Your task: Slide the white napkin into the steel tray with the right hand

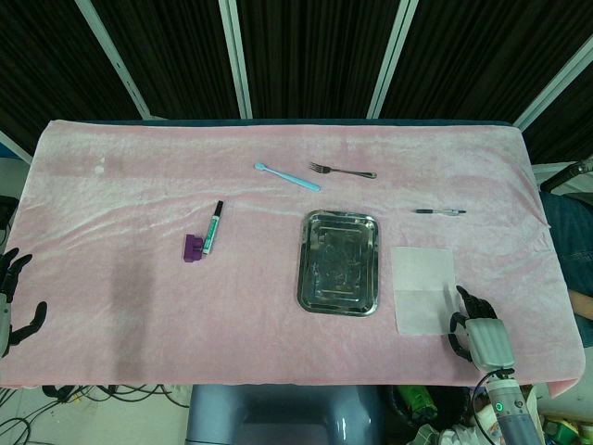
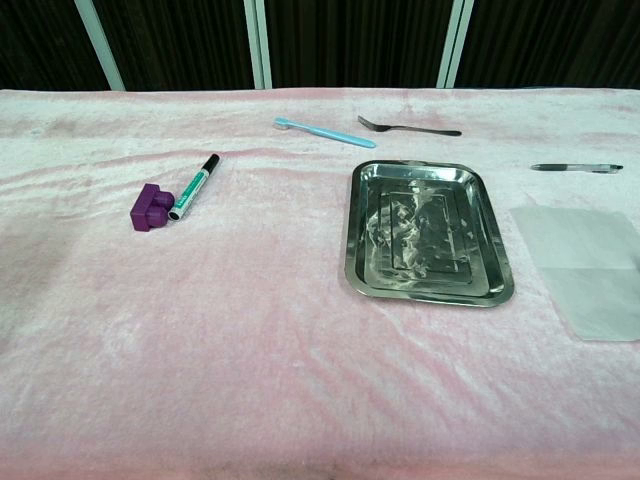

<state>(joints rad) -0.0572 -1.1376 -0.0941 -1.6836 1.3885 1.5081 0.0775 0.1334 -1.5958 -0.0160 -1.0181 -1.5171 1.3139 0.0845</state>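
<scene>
The white napkin [image 1: 423,288] lies flat on the pink cloth, just right of the steel tray [image 1: 310,283], which holds nothing. In the chest view the napkin [image 2: 590,268] reaches the right edge, beside the tray [image 2: 497,262]. My right hand [image 1: 479,336] rests near the table's front edge, just below and right of the napkin's near corner, fingers apart and holding nothing. My left hand [image 1: 13,301] sits off the table's left edge, fingers spread and empty. Neither hand shows in the chest view.
A green marker [image 1: 214,228] and a purple block [image 1: 193,247] lie left of the tray. Behind it are a blue toothbrush [image 1: 287,176] and a fork [image 1: 341,171]. A pen [image 1: 440,212] lies behind the napkin.
</scene>
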